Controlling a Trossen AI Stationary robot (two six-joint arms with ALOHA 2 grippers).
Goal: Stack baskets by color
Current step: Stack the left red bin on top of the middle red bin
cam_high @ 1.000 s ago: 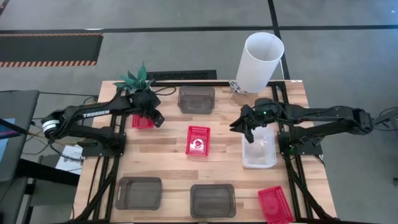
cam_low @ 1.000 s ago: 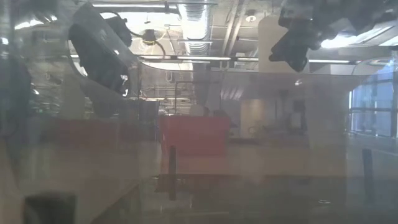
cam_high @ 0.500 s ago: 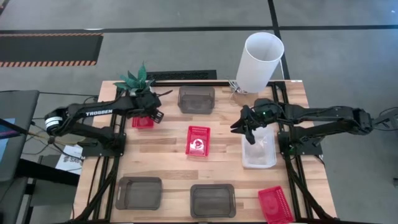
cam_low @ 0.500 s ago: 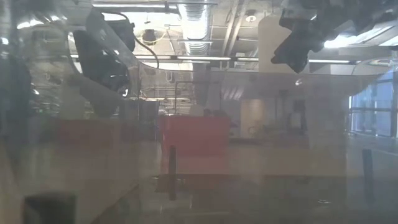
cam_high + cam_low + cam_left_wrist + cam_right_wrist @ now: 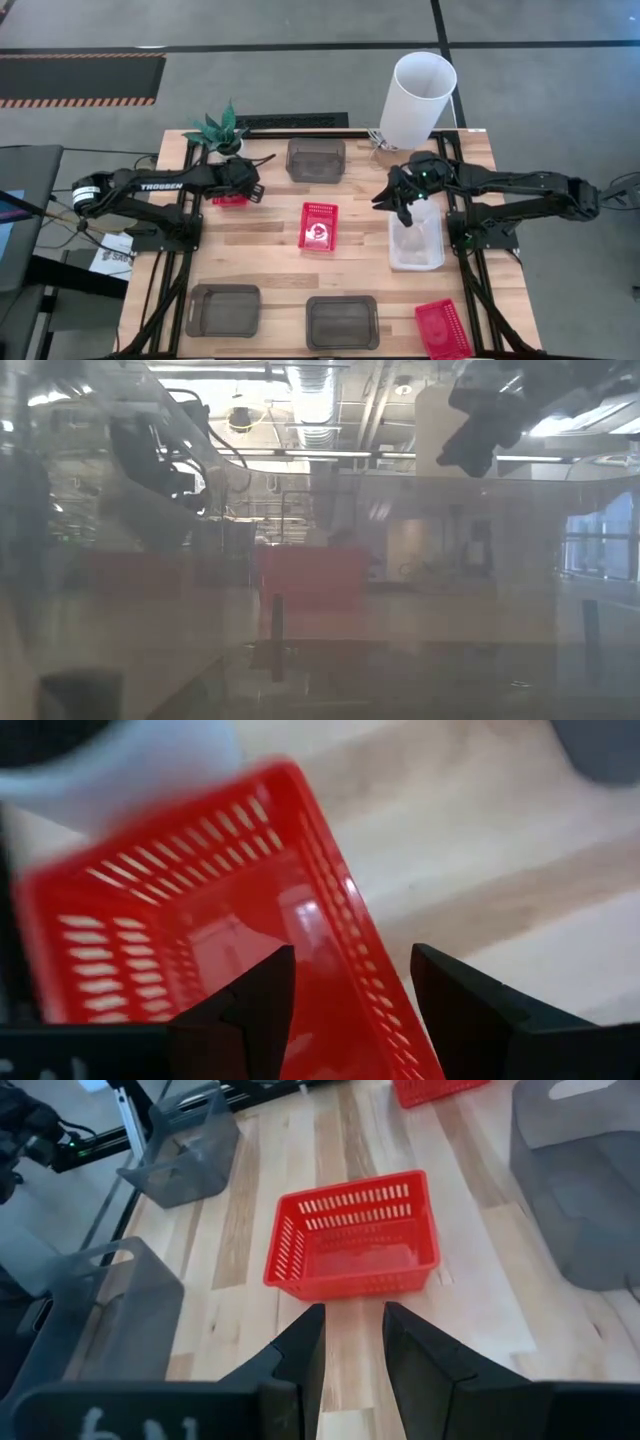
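My left gripper (image 5: 352,952) is open low over the red basket (image 5: 230,198) at the far left. One finger (image 5: 262,995) stands inside it and the other (image 5: 455,1000) outside, with its long wall (image 5: 335,935) between them and untouched. My right gripper (image 5: 400,203) hovers open above the far end of the clear basket (image 5: 416,245); the gap between its fingers (image 5: 354,1335) is narrow and holds nothing. A second red basket (image 5: 318,224) rests on its bottom mid-table, a third (image 5: 442,328) at the near right. Dark grey baskets sit at the far middle (image 5: 315,158) and along the near edge (image 5: 222,308) (image 5: 341,320).
A tall white cylinder (image 5: 418,98) stands at the far right and a small potted plant (image 5: 218,130) at the far left, close behind my left gripper. Bare wood lies between the middle red basket and the near row. The low view is hazy.
My left gripper has sunk toward the far-left red basket, shifting a little toward the near edge, and its wrist has rolled. The basket has stayed in place. My right arm has kept nearly still.
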